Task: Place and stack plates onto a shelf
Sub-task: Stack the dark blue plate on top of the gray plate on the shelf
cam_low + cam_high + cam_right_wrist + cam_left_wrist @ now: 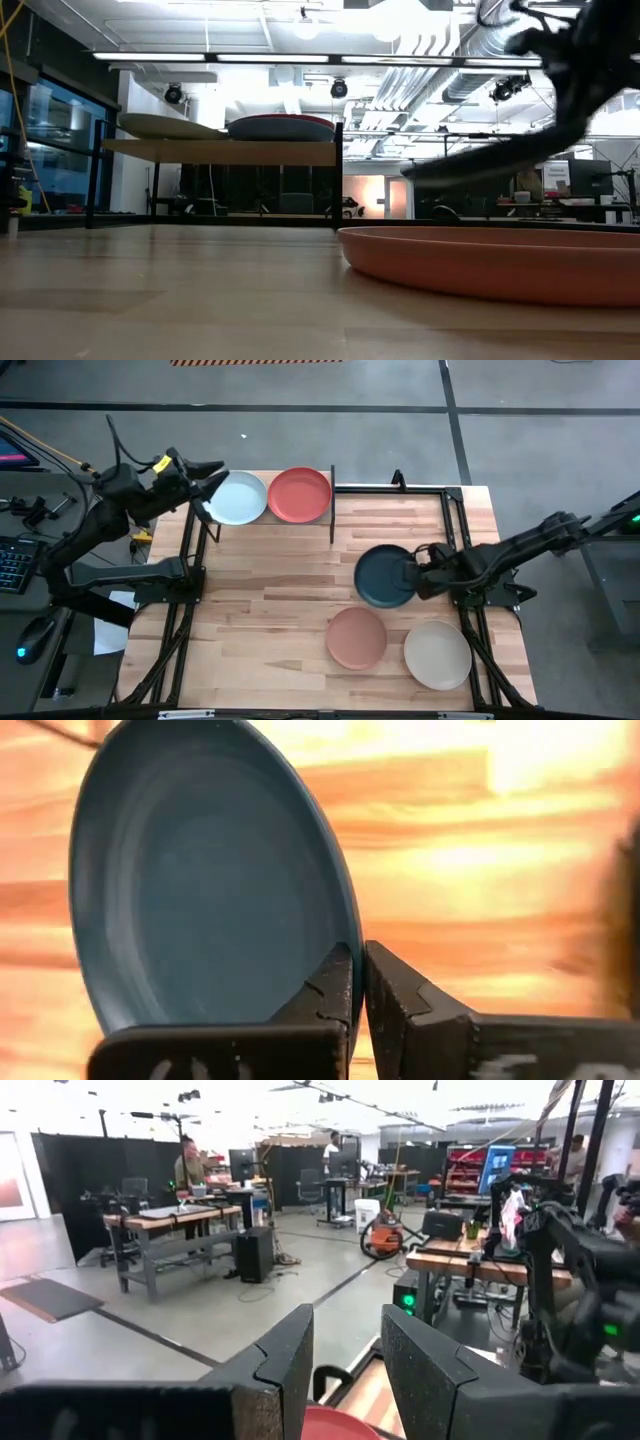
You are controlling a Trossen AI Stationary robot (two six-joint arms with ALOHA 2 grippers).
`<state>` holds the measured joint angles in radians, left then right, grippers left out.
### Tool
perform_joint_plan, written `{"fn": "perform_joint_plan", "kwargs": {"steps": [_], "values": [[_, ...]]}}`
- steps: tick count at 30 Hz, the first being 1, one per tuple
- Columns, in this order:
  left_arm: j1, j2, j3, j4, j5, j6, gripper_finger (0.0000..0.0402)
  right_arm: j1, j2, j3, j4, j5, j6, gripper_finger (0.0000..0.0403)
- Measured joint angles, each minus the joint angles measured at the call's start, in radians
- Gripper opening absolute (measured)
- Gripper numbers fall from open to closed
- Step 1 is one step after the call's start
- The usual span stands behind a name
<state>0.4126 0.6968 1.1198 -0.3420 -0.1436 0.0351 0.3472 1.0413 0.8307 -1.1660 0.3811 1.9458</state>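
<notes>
Dark teal plate (384, 575), rim pinched in the closed right gripper (416, 572) near the table's right edge, awaits shelving; left gripper (208, 482) hovers parted.

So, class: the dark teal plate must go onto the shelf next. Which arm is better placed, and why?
The right arm. Its end effector is shut on the dark teal plate's rim, lifted off the table. The left end effector sits at the shelf beside the pale plate, holding nothing.
</notes>
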Motion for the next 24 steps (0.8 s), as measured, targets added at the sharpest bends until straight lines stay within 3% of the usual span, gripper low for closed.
{"fn": "perform_joint_plan", "kwargs": {"steps": [5,10,14,19,24], "values": [[0.0,0.005,0.0,-0.032,0.0,-0.007,0.0111,-0.017,0.001,0.113,0.0,0.061,-0.184,0.0],[0.0,0.016,0.0,-0.026,0.001,-0.028,0.0111,-0.045,0.0,0.208,0.101,0.021,-0.515,0.0],[0.0,0.023,0.0,-0.021,0.002,-0.062,0.0111,-0.111,0.017,0.218,0.311,-0.027,-0.741,0.0],[-0.001,0.032,-0.011,0.078,0.052,-0.123,0.0111,-0.261,0.126,0.218,0.66,-0.06,-0.997,0.0],[-0.002,0.042,-0.035,0.24,0.092,-0.187,0.0111,-0.409,0.282,0.232,1.079,-0.09,-1.112,0.0]]}}
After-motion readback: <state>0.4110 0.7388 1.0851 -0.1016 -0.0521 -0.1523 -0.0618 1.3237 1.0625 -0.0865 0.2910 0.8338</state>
